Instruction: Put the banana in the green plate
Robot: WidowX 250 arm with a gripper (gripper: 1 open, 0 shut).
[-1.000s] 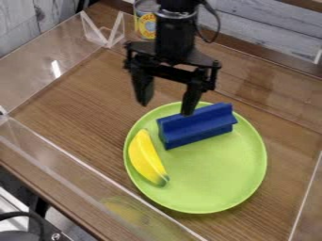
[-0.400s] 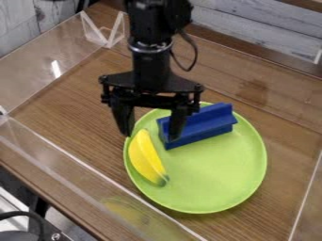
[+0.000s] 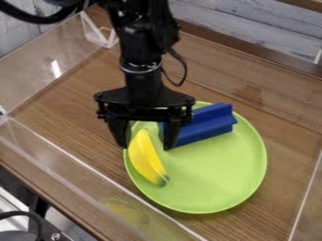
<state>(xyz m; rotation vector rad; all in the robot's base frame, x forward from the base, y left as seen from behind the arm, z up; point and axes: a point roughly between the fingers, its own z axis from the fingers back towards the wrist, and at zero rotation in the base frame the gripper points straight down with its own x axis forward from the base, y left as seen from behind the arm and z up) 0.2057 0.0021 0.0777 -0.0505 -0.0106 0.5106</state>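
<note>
Banana (image 3: 147, 158) already lies on our plate (image 3: 229, 174)
Jaws (image 3: 147, 130) spread above the plate's left edge; we are moving down to grasp the banana.

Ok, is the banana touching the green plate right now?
Touching: the camera view shows the banana lying along the left part of the green plate, its lower end resting directly on the plate's surface.

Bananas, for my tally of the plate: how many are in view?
1: the banana lies on the left part of the green plate, below the open fingers.
</note>
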